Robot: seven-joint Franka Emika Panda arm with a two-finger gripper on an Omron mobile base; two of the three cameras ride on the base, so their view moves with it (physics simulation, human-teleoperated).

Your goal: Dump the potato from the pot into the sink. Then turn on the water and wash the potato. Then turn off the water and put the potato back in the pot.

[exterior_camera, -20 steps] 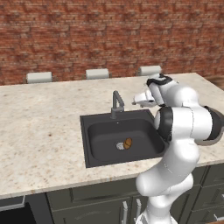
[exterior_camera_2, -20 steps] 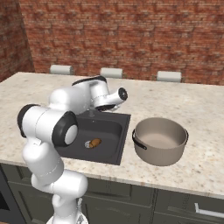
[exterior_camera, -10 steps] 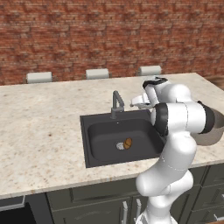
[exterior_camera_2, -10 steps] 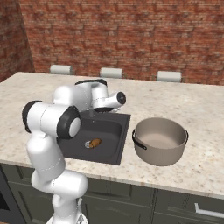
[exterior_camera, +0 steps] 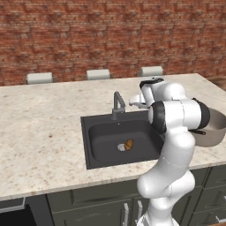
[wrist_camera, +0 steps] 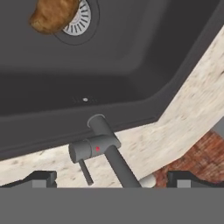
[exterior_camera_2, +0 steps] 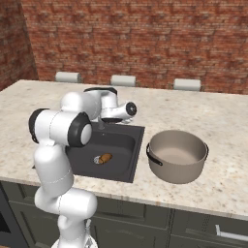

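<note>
- Potato [exterior_camera: 129, 144] already dumped: lying at the bottom of the sink [exterior_camera: 101, 137], touching the round silver drain [wrist_camera: 81, 19]; in the hand view partly overlapping the drain's rim.
- Pot [exterior_camera_2: 177, 156] upright and empty on the table [exterior_camera: 39, 128], just beside the sink's right edge, dark handle toward the basin.
- Step in hand, judging by the pose: reaching for the faucet [exterior_camera: 117, 104] to start the water.
- Pincer [wrist_camera: 109, 178] poised to the right of the faucet, fingertips [wrist_camera: 41, 178] spread wide, holding nothing.
- To do it well: come down with the tips straddling the thin lever [wrist_camera: 85, 171] beside the faucet body, not the thick spout.
- Push the lever sideways in a short arc rather than pressing down; too much force likely to slip off such a slim rod.
- Keep the wrist high enough to clear the spout's bend.
- Worth checking that the stream will land on the potato; sitting by the drain, probably close to the outlet.
- Against the frames of a second ago: forearm swung round nearer the faucet, hand now closer but still to the right of it.
- Potato, pot and base unmoved since then.
</note>
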